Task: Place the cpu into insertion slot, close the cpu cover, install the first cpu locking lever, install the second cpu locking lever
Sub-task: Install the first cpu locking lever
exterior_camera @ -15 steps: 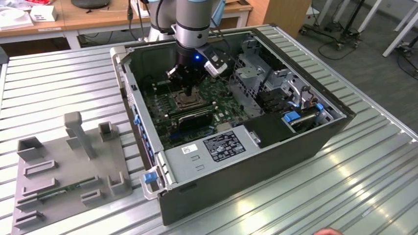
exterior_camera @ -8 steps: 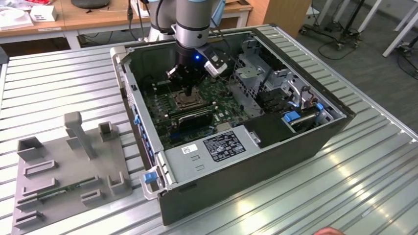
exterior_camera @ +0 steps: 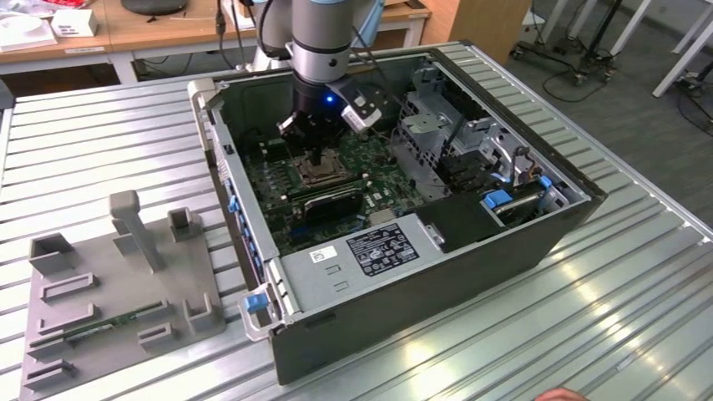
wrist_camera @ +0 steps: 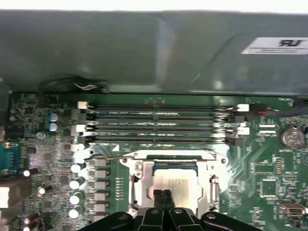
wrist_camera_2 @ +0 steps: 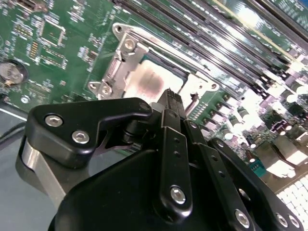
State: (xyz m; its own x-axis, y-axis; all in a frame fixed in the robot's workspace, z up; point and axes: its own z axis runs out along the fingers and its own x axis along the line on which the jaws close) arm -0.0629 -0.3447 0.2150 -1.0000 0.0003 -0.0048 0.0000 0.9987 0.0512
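Hand point(wrist_camera: 162, 193) pinched closed above the cpu point(wrist_camera: 185, 183) (its print unreadable).

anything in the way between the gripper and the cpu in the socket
Nothing visible. In the first wrist view the shut gripper is right over the cpu, whose silver top is bare; the cpu cover only frames its edges, leaving the middle open.

Open computer case point(exterior_camera: 468, 267) stands beside grey fixture plate point(exterior_camera: 103, 282).
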